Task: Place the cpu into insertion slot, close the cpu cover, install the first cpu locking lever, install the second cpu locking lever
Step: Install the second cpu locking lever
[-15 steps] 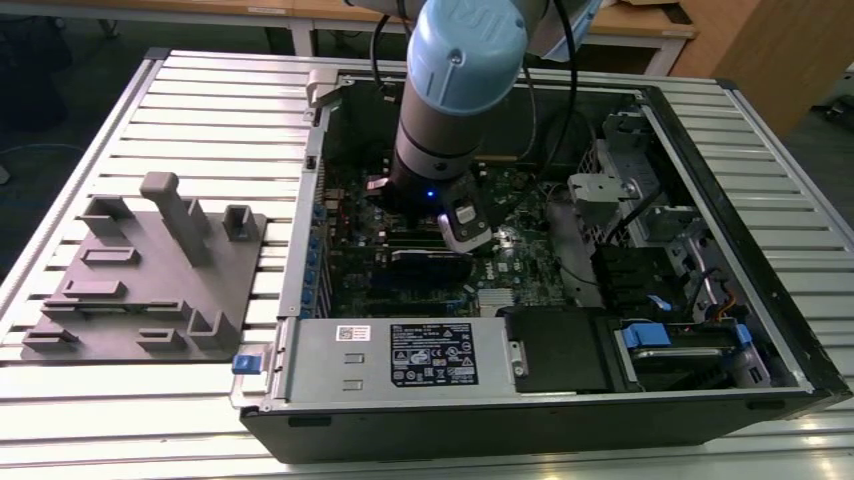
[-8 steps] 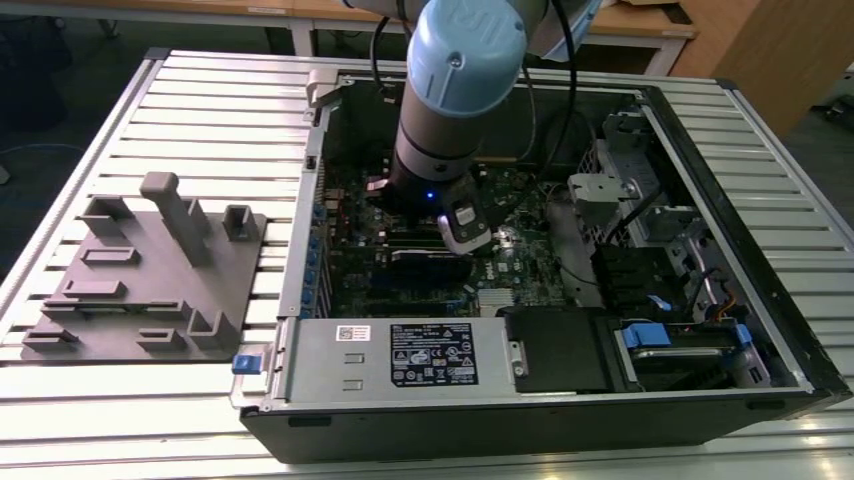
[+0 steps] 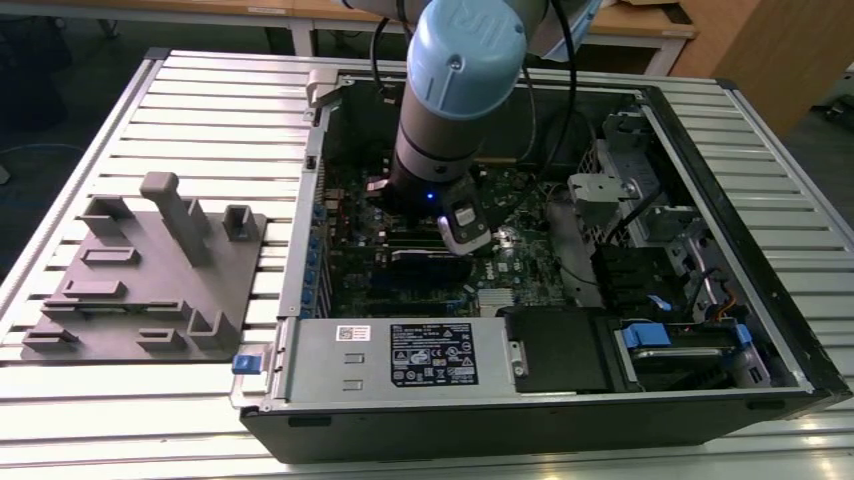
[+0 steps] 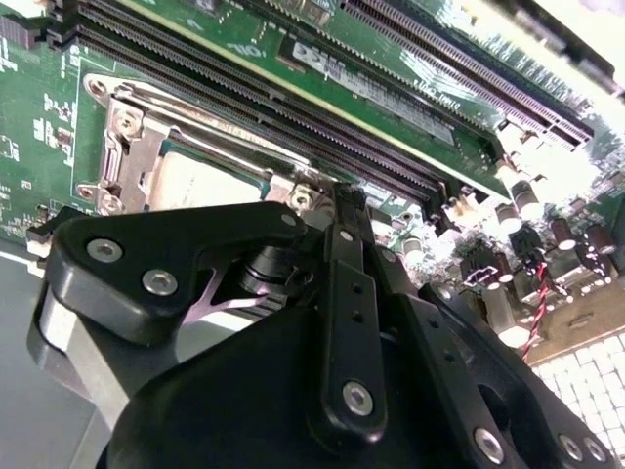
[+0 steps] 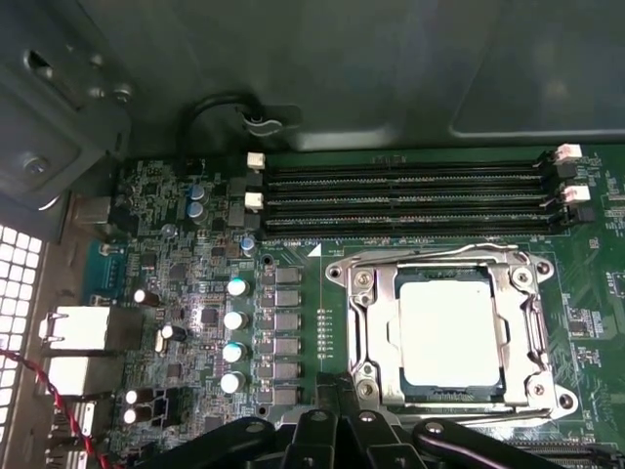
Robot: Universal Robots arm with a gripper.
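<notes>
The cpu [image 5: 451,330] lies flat in the insertion slot [image 5: 563,399], its dull silver top showing through the window of the cpu cover [image 5: 376,327]. The cover lies down over the chip, and a thin metal lever [image 5: 430,256] runs along one side of the frame. My gripper [image 5: 340,418] hovers at the socket's corner nearest the row of capacitors, jaws pressed together with nothing between them. In the second wrist view the black gripper [image 4: 342,200] stands in front of the cpu [image 4: 200,181] and cover [image 4: 127,147]. In the exterior view the gripper [image 3: 461,228] is down inside the computer case.
Long black memory slots [image 5: 400,200] run beside the socket. Silver capacitors [image 5: 234,318] stand on the board close to the gripper. The case walls [image 3: 694,150], power supply [image 3: 400,355] and drive cage [image 3: 667,345] hem the arm in. A grey fixture plate [image 3: 147,290] lies outside at the exterior view's left.
</notes>
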